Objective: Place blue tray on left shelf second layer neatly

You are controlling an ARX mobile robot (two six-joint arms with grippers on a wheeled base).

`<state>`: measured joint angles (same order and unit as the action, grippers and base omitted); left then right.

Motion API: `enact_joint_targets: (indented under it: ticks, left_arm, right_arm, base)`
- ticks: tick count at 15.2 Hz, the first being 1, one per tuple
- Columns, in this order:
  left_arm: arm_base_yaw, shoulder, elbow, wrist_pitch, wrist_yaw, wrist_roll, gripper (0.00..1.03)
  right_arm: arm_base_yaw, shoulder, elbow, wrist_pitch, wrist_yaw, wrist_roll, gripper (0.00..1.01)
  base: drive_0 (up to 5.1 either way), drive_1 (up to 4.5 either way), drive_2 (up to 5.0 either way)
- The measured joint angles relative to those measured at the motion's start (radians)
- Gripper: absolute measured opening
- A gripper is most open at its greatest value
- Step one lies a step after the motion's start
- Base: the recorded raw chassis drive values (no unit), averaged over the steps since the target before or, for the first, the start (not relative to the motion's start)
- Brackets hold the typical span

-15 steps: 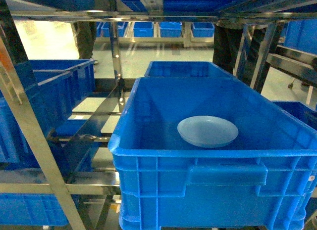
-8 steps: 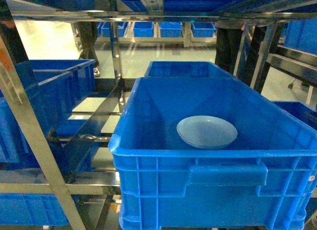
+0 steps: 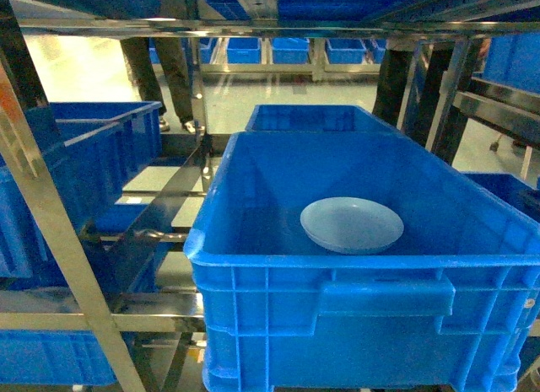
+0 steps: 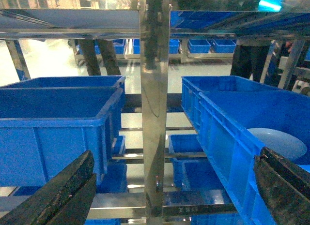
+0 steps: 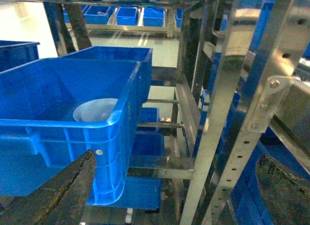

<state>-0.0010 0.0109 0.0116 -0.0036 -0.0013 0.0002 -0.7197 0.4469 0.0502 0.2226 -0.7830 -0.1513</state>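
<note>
Right of centre in the head view, the blue tray (image 3: 352, 225) lies inside a deep crate (image 3: 363, 291); both grippers, jaws apart and empty, should descend vertically, clearing its walls.

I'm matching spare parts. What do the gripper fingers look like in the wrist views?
Only the fingertips show. The left gripper has dark, near-black fingers with a rough, matte surface and tapered shape. The right gripper has fingers that look alike: dark, grainy, worn. No cables or markings are visible.
</note>
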Motion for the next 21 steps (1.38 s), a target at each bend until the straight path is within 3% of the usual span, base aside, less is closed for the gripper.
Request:
enact_joint_targets:
  ticks: [8, 9, 10, 13, 16, 18, 20, 21]
  left_arm:
    - [0.000, 0.000, 0.000, 0.000, 0.000, 0.000, 0.98]
    - [0.000, 0.000, 0.000, 0.000, 0.000, 0.000, 0.98]
    - [0.000, 0.000, 0.000, 0.000, -0.001, 0.000, 0.98]
    - [0.000, 0.000, 0.000, 0.000, 0.000, 0.000, 0.98]
    - [0.000, 0.000, 0.000, 0.000, 0.000, 0.000, 0.98]
    - [0.000, 0.000, 0.000, 0.000, 0.000, 0.000, 0.98]
    - [0.000, 0.000, 0.000, 0.000, 0.000, 0.000, 0.98]
    - [0.000, 0.000, 0.000, 0.000, 0.000, 0.000, 0.98]
  right_arm:
    - [0.001, 0.005, 0.001, -0.003, -0.003, -0.016, 0.98]
    - [0.008, -0.026, -0.027, 0.085, 0.039, 0.015, 0.92]
    - [0.042, -0.107, -0.036, 0.053, 0.104, 0.061, 0.83]
    - [0.220, -0.296, -0.036, -0.079, 0.274, 0.125, 0.53]
    - [0.359, -0.377, -0.036, -0.157, 0.420, 0.137, 0.26]
    - [0.468, -0.410, -0.036, -0.193, 0.525, 0.137, 0.02]
    - [0.520, -0.424, -0.036, -0.204, 0.580, 0.141, 0.02]
    - [0.638, -0.439, -0.035, -0.230, 0.720, 0.144, 0.02]
  base:
    - [0.0, 0.00, 0.0]
    - [0.0, 0.00, 0.0]
    - [0.0, 0.00, 0.0]
    - [0.0, 0.00, 0.0]
    - [0.0, 0.00, 0.0]
    - [0.0, 0.00, 0.0]
    - [0.0, 0.00, 0.0]
    - [0.0, 0.00, 0.0]
